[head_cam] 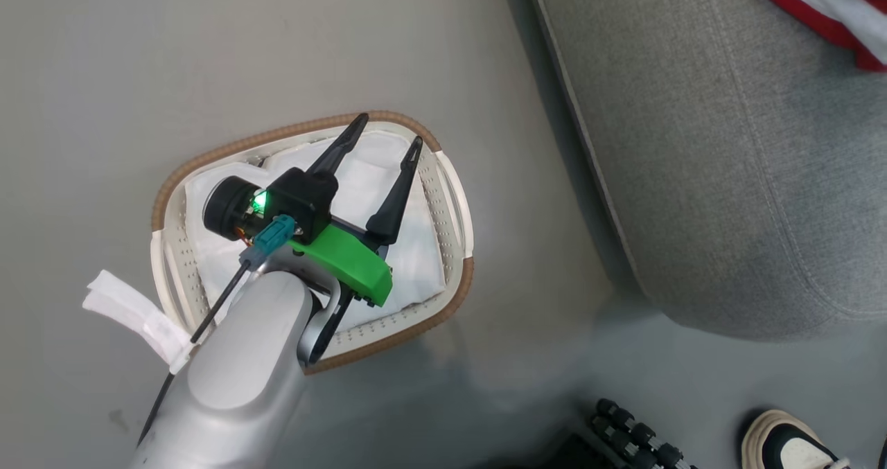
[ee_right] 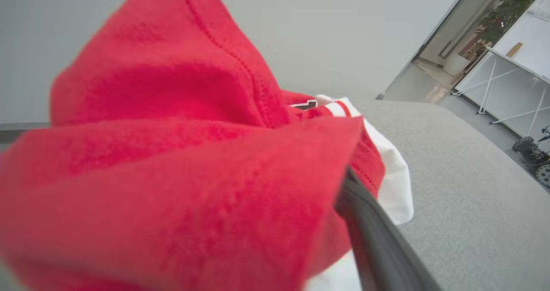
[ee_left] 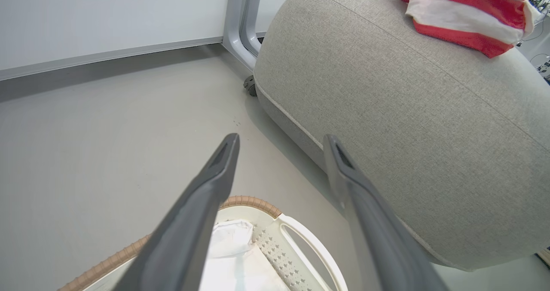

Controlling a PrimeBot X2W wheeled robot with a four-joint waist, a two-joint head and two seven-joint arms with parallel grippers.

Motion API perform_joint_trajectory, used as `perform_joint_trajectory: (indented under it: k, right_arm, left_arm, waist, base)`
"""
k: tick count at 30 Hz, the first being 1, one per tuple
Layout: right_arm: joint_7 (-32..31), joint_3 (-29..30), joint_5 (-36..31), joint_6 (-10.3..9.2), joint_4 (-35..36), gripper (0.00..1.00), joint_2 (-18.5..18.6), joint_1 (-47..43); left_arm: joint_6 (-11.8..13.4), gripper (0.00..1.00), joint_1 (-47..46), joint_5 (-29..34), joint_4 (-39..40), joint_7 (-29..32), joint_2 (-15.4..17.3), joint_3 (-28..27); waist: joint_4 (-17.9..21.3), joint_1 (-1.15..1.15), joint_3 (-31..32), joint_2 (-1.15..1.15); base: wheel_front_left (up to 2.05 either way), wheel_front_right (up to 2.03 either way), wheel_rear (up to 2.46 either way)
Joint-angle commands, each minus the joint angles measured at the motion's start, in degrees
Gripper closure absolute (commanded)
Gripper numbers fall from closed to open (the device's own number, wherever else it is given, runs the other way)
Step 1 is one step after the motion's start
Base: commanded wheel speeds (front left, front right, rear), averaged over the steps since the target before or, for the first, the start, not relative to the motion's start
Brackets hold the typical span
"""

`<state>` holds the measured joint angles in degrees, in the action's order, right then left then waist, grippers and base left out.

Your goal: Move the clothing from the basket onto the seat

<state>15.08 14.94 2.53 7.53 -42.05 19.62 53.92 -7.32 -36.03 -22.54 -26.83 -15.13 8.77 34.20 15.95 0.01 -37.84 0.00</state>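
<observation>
**A:** Two arms to place. Starting at the left, what is the left gripper (head_cam: 389, 129) doing?

**B:** It hangs over the basket (head_cam: 277, 135) with its fingers spread wide and nothing between them. The tips point up and to the right in the head view. Under it a plain white sheet (head_cam: 416, 254) lines the basket, and I can see nothing red in there.

**A:** And moving right from there?

**B:** A strip of floor (head_cam: 527, 261), then the seat (head_cam: 727, 164), near the basket. The clothing (head_cam: 811, 1) lies on top of the seat towards its far right. That is well apart from the left gripper, roughly in the direction its fingers point.

**A:** So the left arm is the far one.

**B:** Yes. The right gripper (ee_right: 281, 153) is right in the clothing. In its wrist view the red fabric is heaped across it, touching one dark finger (ee_right: 374, 239) and hiding the other.

**A:** Clamped or let go?

**B:** Let go.

**A:** Does the garment have a long axis?

**B:** Not really. It is bunched into a mound with a white stripe at its right edge and grey seat beyond.

**A:** What does the next move turn on?

**B:** As I judge it, the clothing rests on the seat, over and around the right fingers. That arm should draw back along its own fingers without dragging the heap off. The task looks close to done.
</observation>
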Motion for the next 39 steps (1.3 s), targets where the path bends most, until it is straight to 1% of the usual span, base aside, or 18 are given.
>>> perform_joint_trajectory:
  k: [1,11,15,20,25,32,39]
  right_arm:
    - [0.12,0.67,0.83,-0.08,0.63,0.0,-0.52,-2.31]
    - [0.12,0.83,1.78,-0.08,4.43,0.0,-3.07,-13.63]
    - [0.12,0.66,2.14,-0.08,6.66,0.0,-4.56,-16.93]
    - [0.12,-0.27,2.47,-0.08,9.73,0.0,-6.32,-20.87]
    - [0.12,-2.54,2.88,-0.08,11.11,0.0,-8.05,-23.22]
    - [0.12,-6.6,3.31,-0.08,11.05,0.0,-10.99,-24.73]
    - [0.12,-9.94,3.36,-0.08,10.75,0.0,-13.35,-26.2]
  left_arm:
    - [-0.24,0.0,0.93,0.56,-0.23,-0.02,0.02,-0.78]
    - [-0.06,0.0,5.63,1.99,-0.56,-0.02,-1.08,-6.66]
    - [0.91,0.0,8.15,2.84,-0.65,-0.02,-1.64,-10.2]
    - [1.93,0.0,11.17,4.46,-0.14,-0.02,-2.76,-14.82]
    - [2.4,0.0,14.01,6.77,1.16,-0.02,-3.69,-19.27]
    - [1.94,0.0,18.49,8.85,2.68,-0.02,-5.24,-24.74]
    - [2.39,0.0,22.31,10.86,3.56,-0.02,-5.69,-28.73]
  waist:
    - [-0.19,-0.01,1.79,0.0]
    - [-1.74,-0.01,8.05,0.0]
    - [-3.03,-0.01,10.59,0.0]
    - [-5.86,-0.01,13.67,0.0]
    - [-8.95,-0.01,16.31,0.0]
    - [-13.14,-0.01,20.23,0.0]
    - [-15.76,-0.01,24.04,0.0]
  base:
    - [0.0,0.0,0.0]
    - [0.0,0.0,0.0]
    - [0.0,0.0,0.0]
    - [0.0,0.0,0.0]
    - [0.0,0.0,0.0]
    - [0.0,0.0,0.0]
    - [0.0,0.0,0.0]
